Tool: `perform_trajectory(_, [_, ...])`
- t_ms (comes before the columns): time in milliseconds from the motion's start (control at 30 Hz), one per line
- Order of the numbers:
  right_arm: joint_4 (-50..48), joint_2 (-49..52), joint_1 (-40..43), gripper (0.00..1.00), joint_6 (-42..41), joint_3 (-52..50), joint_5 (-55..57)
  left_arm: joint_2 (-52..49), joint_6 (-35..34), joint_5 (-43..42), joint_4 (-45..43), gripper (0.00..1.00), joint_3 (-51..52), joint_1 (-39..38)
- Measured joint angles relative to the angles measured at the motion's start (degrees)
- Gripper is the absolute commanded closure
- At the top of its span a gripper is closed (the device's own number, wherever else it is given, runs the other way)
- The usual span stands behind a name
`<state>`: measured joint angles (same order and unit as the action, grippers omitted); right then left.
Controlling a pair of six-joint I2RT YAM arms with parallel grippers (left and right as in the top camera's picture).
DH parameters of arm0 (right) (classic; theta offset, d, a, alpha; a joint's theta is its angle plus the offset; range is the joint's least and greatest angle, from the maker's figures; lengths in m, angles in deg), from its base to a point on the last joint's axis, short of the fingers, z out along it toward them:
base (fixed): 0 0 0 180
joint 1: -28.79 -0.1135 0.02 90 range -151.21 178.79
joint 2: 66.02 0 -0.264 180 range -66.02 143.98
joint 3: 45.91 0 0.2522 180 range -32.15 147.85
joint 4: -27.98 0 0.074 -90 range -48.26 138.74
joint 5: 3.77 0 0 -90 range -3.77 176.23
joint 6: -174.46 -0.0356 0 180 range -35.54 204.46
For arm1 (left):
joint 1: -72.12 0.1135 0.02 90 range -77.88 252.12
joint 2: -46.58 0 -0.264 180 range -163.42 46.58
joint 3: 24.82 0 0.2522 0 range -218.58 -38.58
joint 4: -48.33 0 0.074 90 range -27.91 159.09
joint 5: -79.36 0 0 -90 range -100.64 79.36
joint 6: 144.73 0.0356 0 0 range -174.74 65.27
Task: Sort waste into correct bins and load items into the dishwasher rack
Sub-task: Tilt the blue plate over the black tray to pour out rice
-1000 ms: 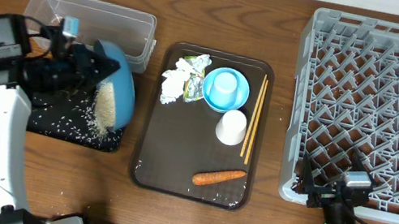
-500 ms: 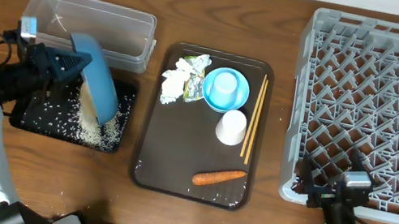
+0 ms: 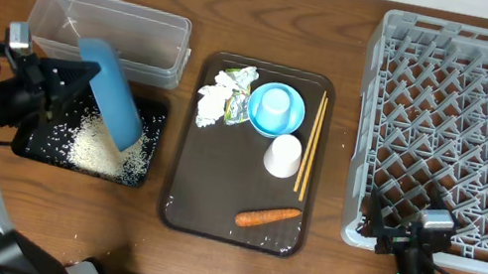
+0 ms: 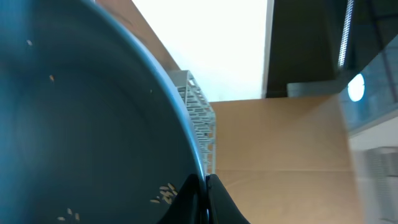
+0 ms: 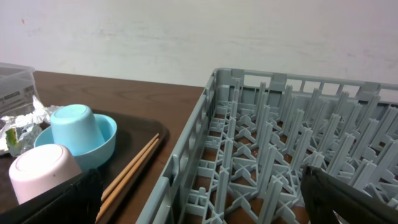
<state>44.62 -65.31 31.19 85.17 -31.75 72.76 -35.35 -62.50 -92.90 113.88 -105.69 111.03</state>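
My left gripper [image 3: 59,86] is shut on the rim of the dark-blue bowl [image 3: 111,93], which stands steeply on edge over the black tray [image 3: 154,121]. Rice [image 3: 95,153] lies heaped on that tray. In the left wrist view the bowl [image 4: 81,112] fills the left half of the frame, with a few grains stuck inside and both fingers [image 4: 217,202] pinching its rim. The dishwasher rack [image 3: 466,136] is at the right. My right gripper [image 3: 408,237] stands open at its front left corner, holding nothing. Carrot [image 3: 267,218], wrappers [image 3: 224,96], pale-blue bowl [image 3: 276,109], whitish cup [image 3: 283,155] and chopsticks [image 3: 311,149] lie on the brown tray [image 3: 214,192].
The clear tub [image 3: 112,28] stands just behind the black tray. Stray rice grains dot the table in front of it. In the right wrist view the rack's wall [image 5: 186,143] runs close by, with the chopsticks [image 5: 127,177] and whitish cup [image 5: 40,174] to its left.
The left arm has swung left and tipped the dark-blue bowl steeper; rice has slid out onto the black tray. The right arm has not moved.
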Motion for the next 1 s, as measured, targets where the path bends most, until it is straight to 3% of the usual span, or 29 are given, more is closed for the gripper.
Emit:
perform_trajectory(500, [0.0,0.0,0.0,0.01,0.0,0.0,0.0,-2.4,6.2,-4.1,3.7,0.94,1.1,4.8])
perform_trajectory(833, [0.0,0.0,0.0,0.01,0.0,0.0,0.0,-2.3,9.8,0.0,10.9,0.94,1.1,5.0])
perform_trajectory(1000, [0.0,0.0,0.0,0.01,0.0,0.0,0.0,0.2,11.2,2.4,7.8,0.94,1.1,3.8])
